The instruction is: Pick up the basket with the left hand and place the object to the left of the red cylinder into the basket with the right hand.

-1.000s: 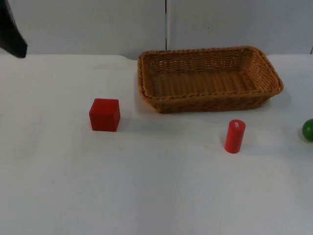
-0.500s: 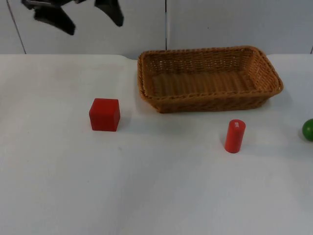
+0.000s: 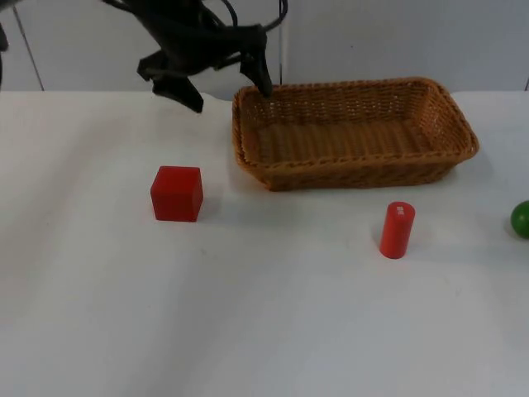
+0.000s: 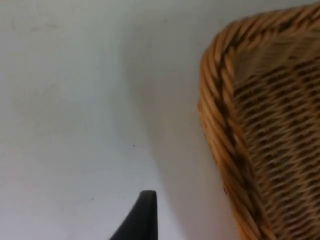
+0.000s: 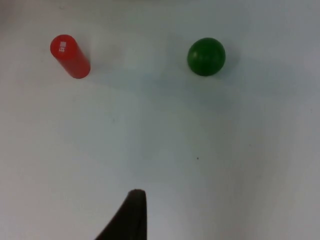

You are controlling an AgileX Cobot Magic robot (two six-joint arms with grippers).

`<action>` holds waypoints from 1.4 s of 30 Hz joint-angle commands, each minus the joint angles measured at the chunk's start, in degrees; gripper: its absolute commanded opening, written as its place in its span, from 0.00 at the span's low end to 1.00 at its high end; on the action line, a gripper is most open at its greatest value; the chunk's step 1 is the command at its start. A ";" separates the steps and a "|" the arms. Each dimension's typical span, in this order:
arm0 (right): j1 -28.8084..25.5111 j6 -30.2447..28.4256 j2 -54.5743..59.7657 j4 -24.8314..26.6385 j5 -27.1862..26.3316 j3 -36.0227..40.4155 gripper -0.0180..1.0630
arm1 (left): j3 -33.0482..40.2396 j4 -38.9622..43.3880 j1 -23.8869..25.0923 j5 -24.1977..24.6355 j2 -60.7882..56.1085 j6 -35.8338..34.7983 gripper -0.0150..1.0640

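The left gripper [image 3: 225,89], fingers spread wide, hangs at upper left of the top view, one finger at the basket's [image 3: 355,169] left rim. The red cube [image 3: 176,193] sits below it, the red cylinder [image 3: 397,230] lower right.

Top view: fixed, high, facing forward over the table [image 3: 248,331] toward the wall. Left wrist: close on the basket [image 4: 260,125] corner (shared with top). Right wrist: higher, sharing the red cylinder [image 5: 70,56].
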 commanded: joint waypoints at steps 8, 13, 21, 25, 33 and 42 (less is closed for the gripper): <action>-0.31 -0.18 -0.12 0.00 -1.32 -0.21 0.99 | -1.07 -2.25 -2.76 -2.00 4.75 -0.17 0.89; -0.31 -0.18 -0.12 0.00 -1.32 -0.21 0.99 | -1.07 -2.46 -3.40 -2.67 6.22 -0.17 0.80; -0.31 -0.18 -0.12 0.00 -1.32 -0.21 0.99 | -1.07 -3.06 -3.52 -4.92 6.44 -0.17 0.26; -0.31 -0.18 -0.12 0.00 -1.32 -0.21 0.99 | -1.07 -3.74 -3.52 -7.47 6.44 -2.02 0.03; -0.31 -0.18 -0.12 0.00 -0.58 -0.21 0.99 | -1.07 -3.99 -3.52 -12.28 6.44 -6.60 0.01; -0.31 -0.18 -0.12 0.00 -0.58 -0.21 0.99 | -1.19 -8.62 -3.25 -11.61 5.89 -7.46 0.01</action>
